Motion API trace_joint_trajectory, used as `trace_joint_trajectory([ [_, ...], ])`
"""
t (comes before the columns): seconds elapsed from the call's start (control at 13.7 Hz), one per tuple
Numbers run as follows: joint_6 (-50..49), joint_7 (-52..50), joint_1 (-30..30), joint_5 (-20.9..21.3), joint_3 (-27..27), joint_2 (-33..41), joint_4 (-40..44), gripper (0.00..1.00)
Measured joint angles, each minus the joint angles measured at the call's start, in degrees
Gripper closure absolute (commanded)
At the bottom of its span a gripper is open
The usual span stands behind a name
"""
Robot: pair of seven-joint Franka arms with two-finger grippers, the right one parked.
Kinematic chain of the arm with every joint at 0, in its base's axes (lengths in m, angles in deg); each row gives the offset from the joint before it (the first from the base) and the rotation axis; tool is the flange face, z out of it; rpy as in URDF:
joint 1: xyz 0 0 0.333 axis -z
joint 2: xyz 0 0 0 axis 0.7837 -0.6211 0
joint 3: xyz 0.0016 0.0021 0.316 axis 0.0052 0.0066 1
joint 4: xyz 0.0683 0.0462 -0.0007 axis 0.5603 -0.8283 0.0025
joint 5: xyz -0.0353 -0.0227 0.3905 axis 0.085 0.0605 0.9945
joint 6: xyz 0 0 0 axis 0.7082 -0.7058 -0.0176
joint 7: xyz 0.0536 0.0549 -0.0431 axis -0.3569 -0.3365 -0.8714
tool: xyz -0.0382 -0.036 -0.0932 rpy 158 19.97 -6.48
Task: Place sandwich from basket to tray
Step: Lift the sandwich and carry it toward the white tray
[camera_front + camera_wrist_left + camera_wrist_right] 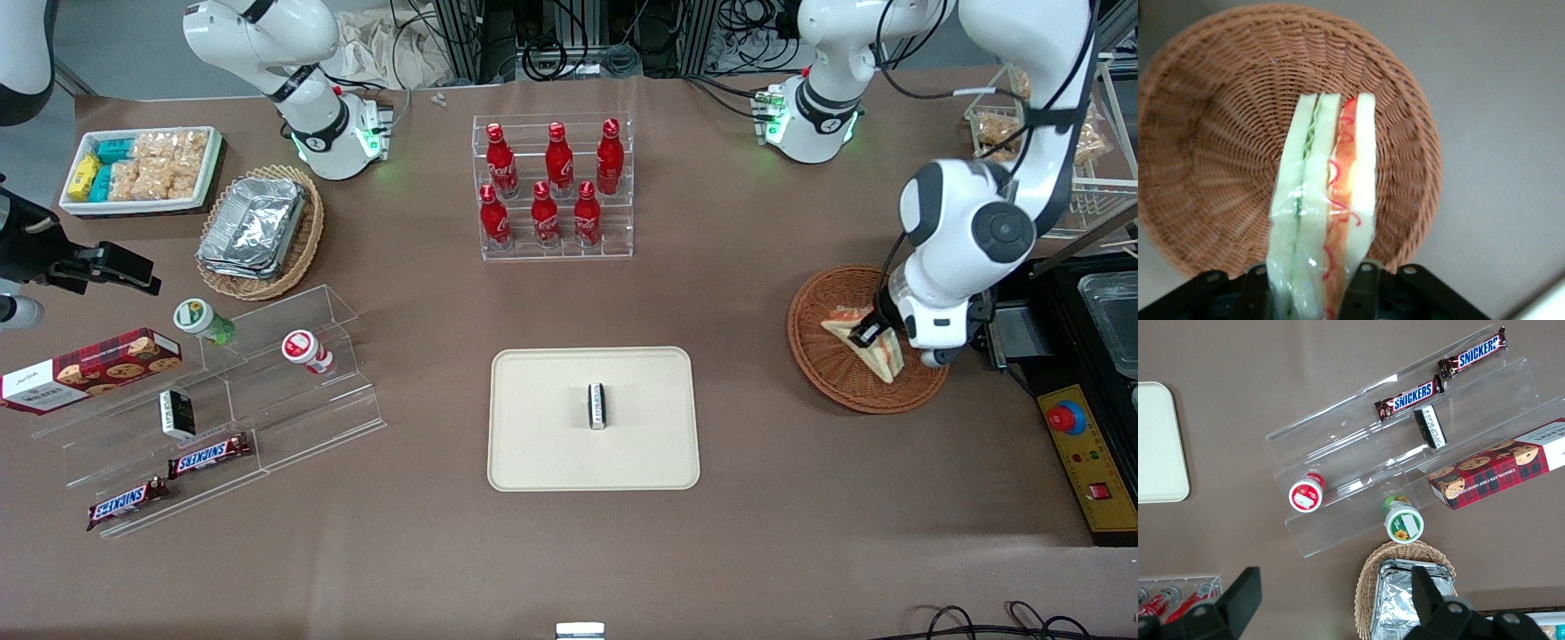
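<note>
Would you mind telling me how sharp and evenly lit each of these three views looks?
Front view: sharp, evenly lit, faint sheen on the table; the gripper is on the sandwich over the basket. Left wrist view: the sandwich close up is soft and bright, its wrap glaring. Right wrist view: crisp, glints on the clear acrylic shelf.

A brown tabletop [427, 551] carries everything. Near its middle lies the tray [542, 444]. Toward the working arm's end sits the basket [827, 373], where the gripper [867, 336] hangs just above it. Farther from the front camera than the tray stands a clear rack of red bottles [553, 187]. Toward the parked arm's end lie a clear stepped stand [293, 418], a tan basket of foil containers [302, 249] and a white bin of snacks [142, 206].
</note>
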Motion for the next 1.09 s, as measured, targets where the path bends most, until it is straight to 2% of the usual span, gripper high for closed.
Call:
trace_joint_trajectory([
  [0.15, -13.78, 2.19, 0.16, -0.1, -2.66, 3.86, 7.32, 1.0],
  [0.29, -26.1, 4.85, 0.31, -0.2, -6.23, 4.51, 19.29, 1.0],
  [0.44, -31.68, 8.97, 0.44, -0.23, -9.52, 3.3, 28.39, 1.0],
  [0.58, -34.43, 15.97, 0.6, -0.26, -13.68, -0.45, 34.33, 1.0],
  [0.8, -34.27, 18.4, 2.19, 0.13, -19.25, -8.86, 37.55, 1.0],
  [0.87, -32.76, 18.46, 3.72, 1.28, -19.64, -11.64, 37.64, 1.0],
  [1.09, -26.03, 13.43, 8.79, 9.49, -19.69, -20.43, 37.7, 1.0],
])
